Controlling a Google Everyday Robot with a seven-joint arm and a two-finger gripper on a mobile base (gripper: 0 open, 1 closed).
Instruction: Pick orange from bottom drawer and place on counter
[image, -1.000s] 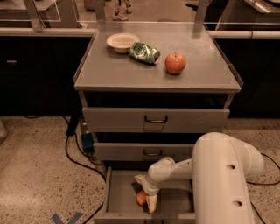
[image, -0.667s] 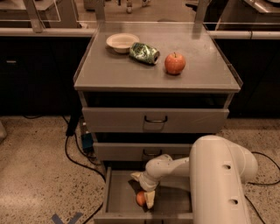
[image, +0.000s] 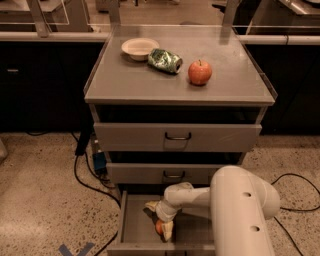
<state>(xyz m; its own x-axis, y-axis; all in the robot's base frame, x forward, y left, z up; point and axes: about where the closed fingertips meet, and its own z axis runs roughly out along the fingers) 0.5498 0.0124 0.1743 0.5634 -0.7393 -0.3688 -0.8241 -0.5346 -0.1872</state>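
The bottom drawer (image: 133, 226) is pulled out from the cabinet, and the orange (image: 159, 228) lies on its grey floor, toward the front and about midway across. The white arm (image: 241, 210) comes in from the lower right and bends down into the drawer, where the gripper (image: 159, 220) sits low over the fruit. Its two pale fingers (image: 151, 205) are spread apart, not clamped: one points toward the back left of the drawer, the other lies at the front, touching or just beside the orange, which shows between them close to the front finger. The orange rests on the drawer floor, not lifted. Above, the middle drawer (image: 140, 173) and top drawer (image: 145, 137) are nearly closed, each with a dark wire handle. On the counter (image: 125, 85) stand a pale bowl (image: 139, 48) at the back left, a green can (image: 164, 60) on its side just beside it, and a red apple (image: 200, 72) to the right of the can. Black cables (image: 82, 175) trail over the speckled floor left of the cabinet.
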